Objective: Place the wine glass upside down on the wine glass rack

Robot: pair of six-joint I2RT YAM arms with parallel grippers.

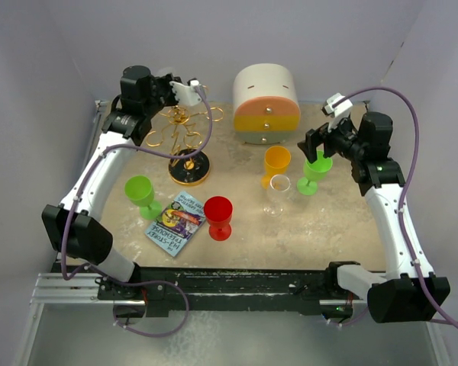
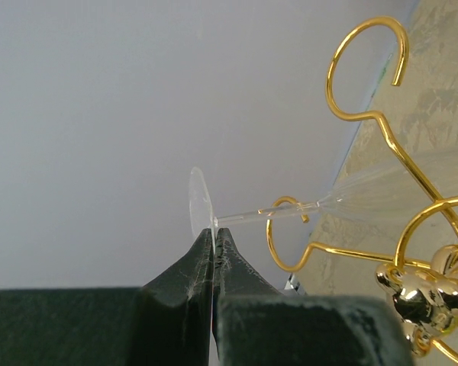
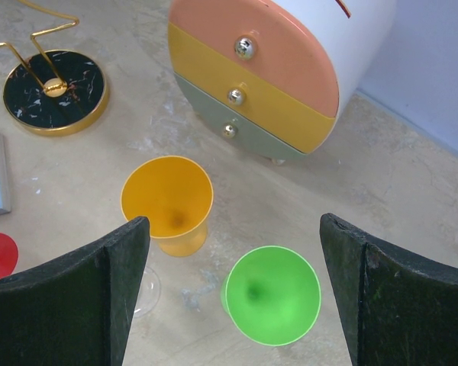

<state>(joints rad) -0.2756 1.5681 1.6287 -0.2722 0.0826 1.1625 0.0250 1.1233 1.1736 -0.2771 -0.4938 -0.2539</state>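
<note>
Your beige table (image 1: 412,175) carried everything, so read each place from the wine glass rack (image 1: 185,136), which stood at the far left on its round black base.

Your left arm reached up and over the rack. Its left gripper (image 2: 215,242) was clenched on the edge of the thin round foot of the clear wine glass (image 2: 259,213). That glass lay roughly sideways among the rack's gold loops, foot toward your fingers and bowl toward the central post. Its stem ran just beside 1 small loop, but you could not tell whether it sat inside that loop.

The white-and-orange drawer box (image 1: 266,103) stood to the right of the rack, against the far wall. Your right gripper (image 3: 233,297) hung well to the right of the rack, fingers spread wide and gripping nothing. It was directly over the right green glass (image 3: 271,293).

A small book (image 1: 176,223) lay flat in front of the rack. The red glass (image 1: 218,216) stood just right of the book. The left green glass (image 1: 140,194) stood in front of the rack and left of its base. To the rack's right stood the orange glass (image 1: 276,162), with 1 more clear glass (image 1: 278,191) just in front of it.
</note>
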